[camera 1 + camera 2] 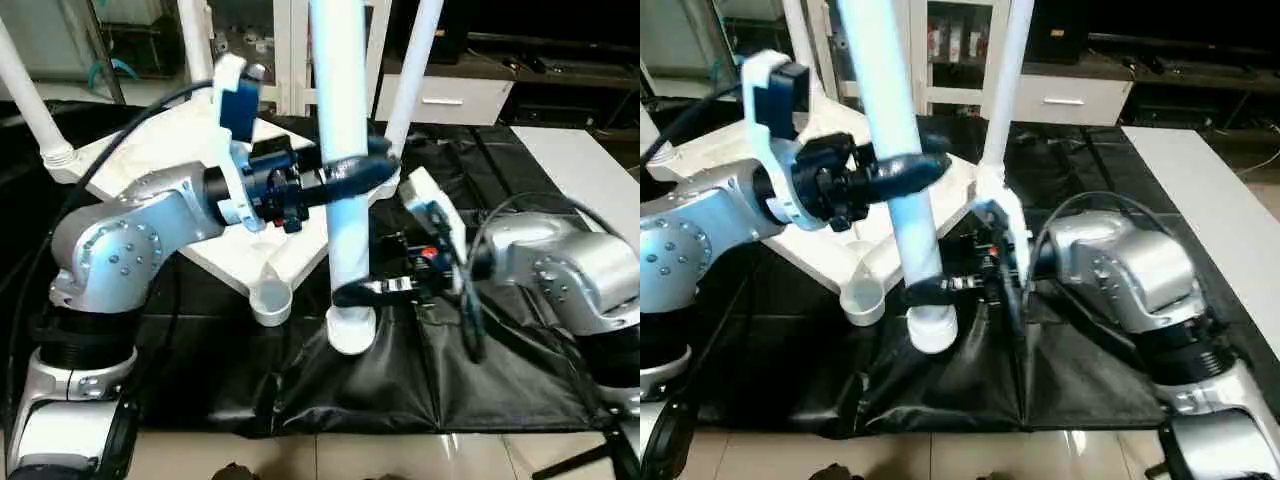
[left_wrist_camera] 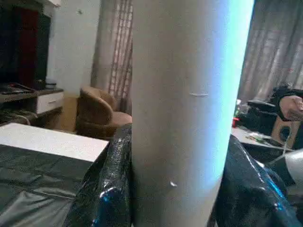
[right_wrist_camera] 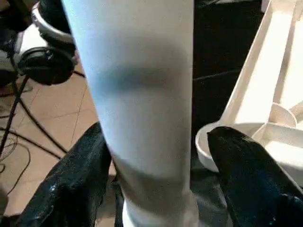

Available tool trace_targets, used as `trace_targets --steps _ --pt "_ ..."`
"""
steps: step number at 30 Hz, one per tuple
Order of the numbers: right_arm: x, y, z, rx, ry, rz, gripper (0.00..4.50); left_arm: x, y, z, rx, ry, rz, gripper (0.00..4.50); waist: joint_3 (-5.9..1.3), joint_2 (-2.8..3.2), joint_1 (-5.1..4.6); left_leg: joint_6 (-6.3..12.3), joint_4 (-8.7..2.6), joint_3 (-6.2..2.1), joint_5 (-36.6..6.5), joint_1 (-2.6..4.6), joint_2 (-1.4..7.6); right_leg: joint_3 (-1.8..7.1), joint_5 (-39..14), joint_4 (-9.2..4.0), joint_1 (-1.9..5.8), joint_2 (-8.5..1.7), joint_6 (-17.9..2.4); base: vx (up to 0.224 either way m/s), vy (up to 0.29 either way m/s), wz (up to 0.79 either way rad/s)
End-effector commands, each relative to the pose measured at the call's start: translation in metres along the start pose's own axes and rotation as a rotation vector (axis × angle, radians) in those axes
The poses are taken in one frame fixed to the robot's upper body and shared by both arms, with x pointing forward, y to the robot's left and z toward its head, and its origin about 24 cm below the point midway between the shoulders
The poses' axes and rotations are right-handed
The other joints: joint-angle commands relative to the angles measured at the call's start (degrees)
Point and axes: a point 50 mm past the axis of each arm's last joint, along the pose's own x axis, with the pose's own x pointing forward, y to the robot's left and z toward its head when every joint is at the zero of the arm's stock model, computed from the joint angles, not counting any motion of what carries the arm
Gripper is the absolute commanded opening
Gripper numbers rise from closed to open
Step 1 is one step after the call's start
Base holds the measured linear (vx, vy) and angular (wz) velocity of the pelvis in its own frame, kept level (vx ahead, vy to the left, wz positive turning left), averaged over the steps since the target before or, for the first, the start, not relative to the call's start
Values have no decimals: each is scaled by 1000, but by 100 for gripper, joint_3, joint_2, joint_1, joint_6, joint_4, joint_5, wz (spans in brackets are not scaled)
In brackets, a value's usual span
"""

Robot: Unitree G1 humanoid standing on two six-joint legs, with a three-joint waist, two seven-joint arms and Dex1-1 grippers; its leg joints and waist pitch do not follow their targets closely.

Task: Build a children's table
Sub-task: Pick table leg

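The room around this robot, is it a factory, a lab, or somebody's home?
Most likely a home-style living room used as a test space. The left wrist view shows a brown armchair before long curtains, and a white glass-door cabinet and low white drawer unit stand behind the black-covered work surface.

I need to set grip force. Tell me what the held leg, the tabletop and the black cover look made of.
Leg: looks like smooth white plastic, with a soft sheen and an even round surface.
Tabletop: likely the same white plastic, moulded, with a round corner socket.
Cover: thin black sheet, probably plastic film; it is wrinkled and glossy.
The left pincer clasps the leg; the right pincer is still open around it.
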Motion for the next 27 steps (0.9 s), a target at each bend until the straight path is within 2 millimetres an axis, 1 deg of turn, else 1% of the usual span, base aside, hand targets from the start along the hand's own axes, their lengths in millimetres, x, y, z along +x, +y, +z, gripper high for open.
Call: trace_targets --steps 1,3,5,11,14,17,24,26,27 --pt "0 5 2 5 -19 35 340 0 1 -2 8 17 11 177 -406 11 -10 -15 -398 110 -1165 10 9 236 -1755 -396 364 -184 -970 0 0 0" --pt "3 4 0 4 -15 28 340 1 2 -2 7 12 16 176 -403 6 -16 -24 -398 108 -1148 -4 5 232 -1817 -400 366 -188 -942 0 0 0" --pt "4 5 -1 -2 -5 28 340 0 2 -2 6 13 11 175 -410 10 -13 -44 -395 106 -1149 12 10 231 -1871 -408 356 -191 -921 0 0 0" --pt "4 3 -3 -2 -1 19 340 0 1 -3 3 20 0 175 -415 15 -2 -43 -394 106 -1124 15 13 233 -1758 -392 353 -185 -968 0 0 0" --pt "5 1 -4 -8 9 8 340 0 0 -3 -1 22 -12 175 -413 32 -3 -60 -400 102 -1138 12 15 232 -1706 -383 355 -185 -995 0 0 0" --pt "7 1 -5 -20 19 13 340 0 -1 -3 -4 25 -24 175 -414 21 -9 -48 -399 103 -1137 9 12 231 -1685 -382 364 -186 -1006 0 0 0" --pt "10 1 -7 -36 34 28 340 3 -3 -4 -15 25 -48 175 -410 12 -4 -45 -397 107 -1179 13 12 232 -1860 -399 354 -190 -939 0 0 0" --pt "11 0 -7 -37 34 31 340 5 -4 -4 -16 25 -58 175 -410 8 -6 -32 -397 106 -1153 3 10 232 -1832 -396 361 -189 -942 0 0 0" --pt "12 0 -7 -39 35 36 340 5 -4 -4 -15 25 -61 175 -413 -16 -11 -24 -395 106 -1132 -1 12 230 -1811 -395 362 -189 -945 0 0 0"
